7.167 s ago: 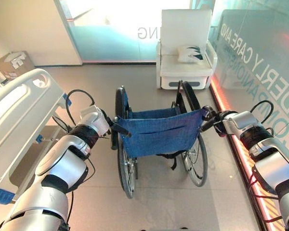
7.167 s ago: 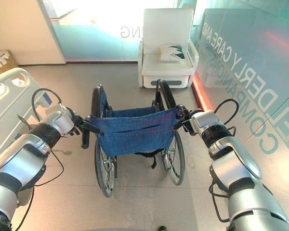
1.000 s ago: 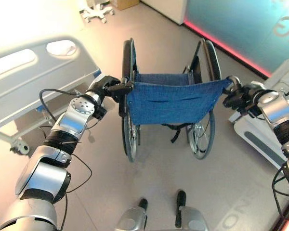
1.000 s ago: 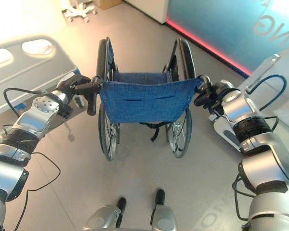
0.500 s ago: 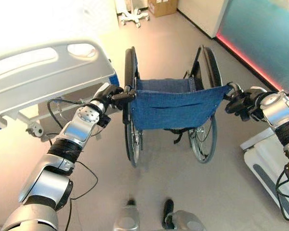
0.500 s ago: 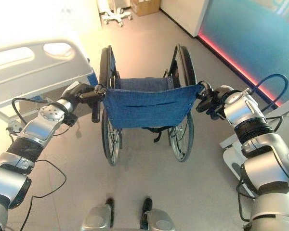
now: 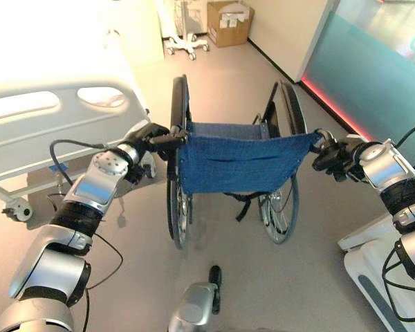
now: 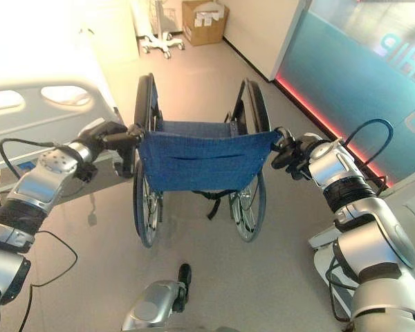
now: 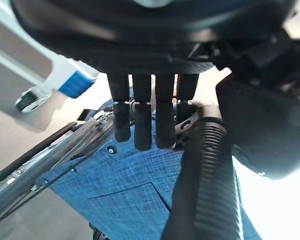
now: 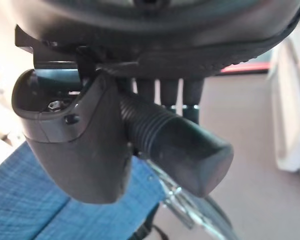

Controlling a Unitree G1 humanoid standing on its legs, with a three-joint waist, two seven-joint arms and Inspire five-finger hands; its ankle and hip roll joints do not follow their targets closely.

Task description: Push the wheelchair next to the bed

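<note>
The whole view swings round with the robot. The wheelchair (image 7: 235,162) no longer faces the white armchair (image 7: 384,277), which now sits at the lower right, under the right arm. Instead the wheelchair points toward the far wall, where the cardboard box (image 7: 228,21) now stands ahead and a white wheeled stand (image 7: 187,45) has come into sight. The bed (image 7: 48,131), at first well apart from the wheelchair at the left edge, now lies near its left wheel, with the end rail just beyond the left robot hand (image 7: 149,135).
</note>
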